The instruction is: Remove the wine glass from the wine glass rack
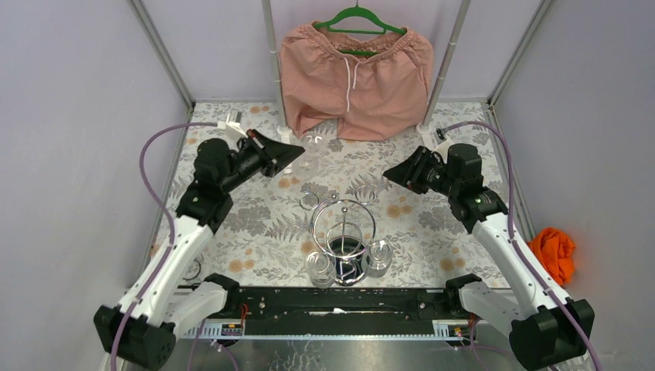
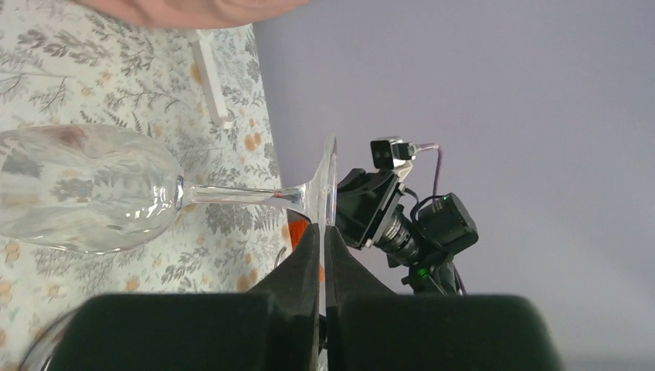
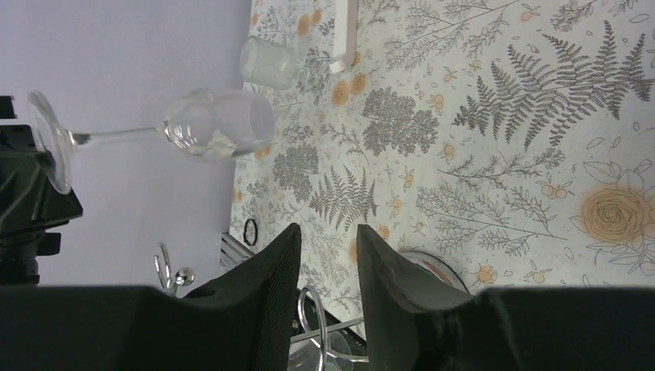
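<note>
A clear wine glass point(image 2: 85, 189) hangs sideways in the air over the back left of the table, its bowl pointing away from the arm. My left gripper point(image 2: 323, 232) is shut on the rim of its round foot point(image 2: 329, 174). The top view shows the same glass point(image 1: 310, 147) well clear of the wine glass rack point(image 1: 344, 202), a chrome wire stand at the table's near middle. Two more glasses point(image 1: 319, 267) point(image 1: 378, 255) hang upside down on its near side. My right gripper point(image 3: 328, 236) is open and empty, right of the rack point(image 3: 309, 309), facing the held glass point(image 3: 220, 124).
Pink shorts point(image 1: 355, 77) hang on a green hanger from a pole stand at the back, its white feet point(image 1: 234, 124) on the floral tablecloth. An orange cloth point(image 1: 554, 253) lies off the table's right edge. Grey walls close in both sides.
</note>
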